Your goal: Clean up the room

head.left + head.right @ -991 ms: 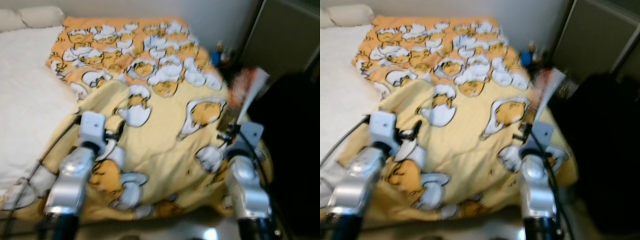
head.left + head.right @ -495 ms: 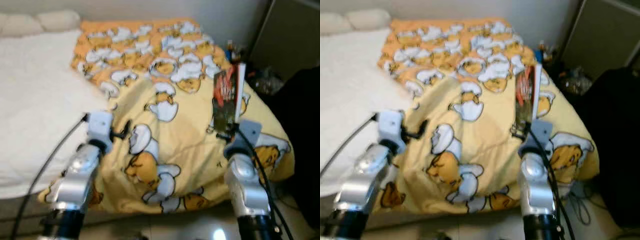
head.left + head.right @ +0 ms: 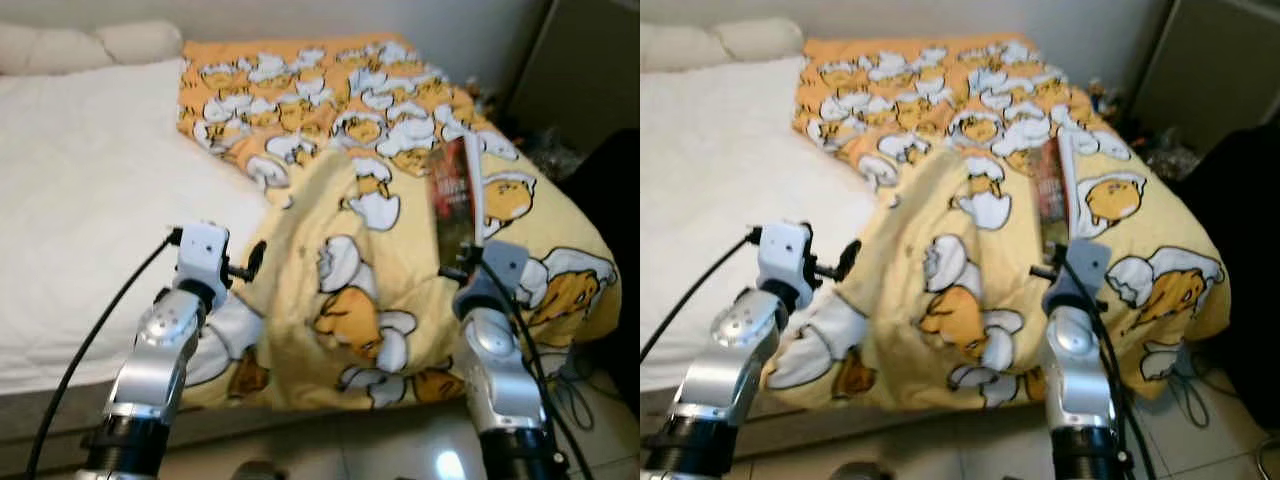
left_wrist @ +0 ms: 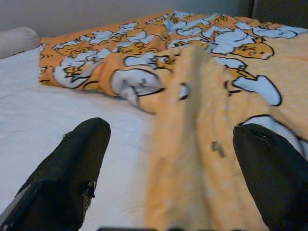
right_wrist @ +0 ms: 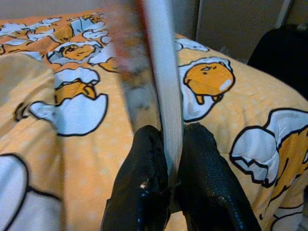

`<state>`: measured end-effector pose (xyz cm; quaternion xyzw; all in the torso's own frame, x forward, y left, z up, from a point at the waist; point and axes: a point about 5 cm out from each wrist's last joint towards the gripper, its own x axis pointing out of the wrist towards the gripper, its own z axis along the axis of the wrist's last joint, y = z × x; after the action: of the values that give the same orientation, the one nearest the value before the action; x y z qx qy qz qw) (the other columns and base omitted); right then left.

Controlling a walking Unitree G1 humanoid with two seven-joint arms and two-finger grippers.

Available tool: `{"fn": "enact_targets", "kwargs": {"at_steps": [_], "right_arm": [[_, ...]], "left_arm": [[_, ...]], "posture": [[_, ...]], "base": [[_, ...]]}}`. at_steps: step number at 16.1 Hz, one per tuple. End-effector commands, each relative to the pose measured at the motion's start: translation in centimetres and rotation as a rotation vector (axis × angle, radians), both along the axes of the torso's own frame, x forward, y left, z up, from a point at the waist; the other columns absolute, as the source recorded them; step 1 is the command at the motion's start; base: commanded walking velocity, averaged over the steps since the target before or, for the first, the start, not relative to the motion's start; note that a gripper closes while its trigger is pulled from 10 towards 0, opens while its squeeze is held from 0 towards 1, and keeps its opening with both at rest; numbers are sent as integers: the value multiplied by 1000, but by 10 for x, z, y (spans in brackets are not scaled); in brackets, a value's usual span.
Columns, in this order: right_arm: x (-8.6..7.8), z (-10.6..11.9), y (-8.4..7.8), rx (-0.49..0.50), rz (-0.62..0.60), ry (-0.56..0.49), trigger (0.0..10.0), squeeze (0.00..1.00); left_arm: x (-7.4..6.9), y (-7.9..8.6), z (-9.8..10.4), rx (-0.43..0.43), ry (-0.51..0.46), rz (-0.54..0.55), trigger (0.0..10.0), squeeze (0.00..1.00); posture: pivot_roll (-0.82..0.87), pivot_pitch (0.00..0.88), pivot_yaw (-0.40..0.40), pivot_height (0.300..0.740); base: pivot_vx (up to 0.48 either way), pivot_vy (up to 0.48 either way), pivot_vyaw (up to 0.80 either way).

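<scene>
The right gripper (image 5: 168, 180) is clamping the lower edge of a book (image 3: 455, 195), its two black fingers (image 5: 144, 159) squeezed on either side of the pale spine edge. The book is standing up from the gripper, its long axis running straight on from the fingers, up and away, with the dark red cover facing toward the robot's left and the white edge toward its right. It is hanging above the yellow egg-print blanket (image 3: 370, 250), which is spreading out directly beneath and beyond the fingertips; from here I cannot tell whether the book's far end is touching the cloth or riding just over it.

The left gripper (image 4: 168, 159) is held forward with its fingers (image 4: 72, 163) spread wide apart, gripping nothing. A bunched fold of the blanket is lying between and just beyond them, and the bare white sheet (image 3: 90, 190) is stretching away on its outer side toward the pillows (image 3: 95, 42).

So the book is already in the right arm's keeping, and that arm is plainly the one to carry on with it. The dark furniture (image 3: 590, 75) and the small clutter on the floor (image 3: 545, 150) are lying off to the right gripper's outer side, beyond the bed's edge. My guess is the book is heading left, away from there, with the spine staying upright so it is not snagging the blanket.
</scene>
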<state>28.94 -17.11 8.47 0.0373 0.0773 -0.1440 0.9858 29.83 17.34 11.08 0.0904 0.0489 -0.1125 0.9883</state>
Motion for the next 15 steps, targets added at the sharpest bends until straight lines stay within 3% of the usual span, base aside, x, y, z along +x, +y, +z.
{"fn": "enact_targets", "kwargs": {"at_steps": [1,15], "right_arm": [[6,15,7,1,13,-71,10000,0],[8,16,8,0,20,-74,10000,0]], "left_arm": [[1,10,2,18,-3,23,10000,0],[4,14,4,27,-16,30,10000,0]], "posture": [[83,0,-3,740],[89,0,-12,740]], "base": [[0,401,0],[0,398,0]]}}
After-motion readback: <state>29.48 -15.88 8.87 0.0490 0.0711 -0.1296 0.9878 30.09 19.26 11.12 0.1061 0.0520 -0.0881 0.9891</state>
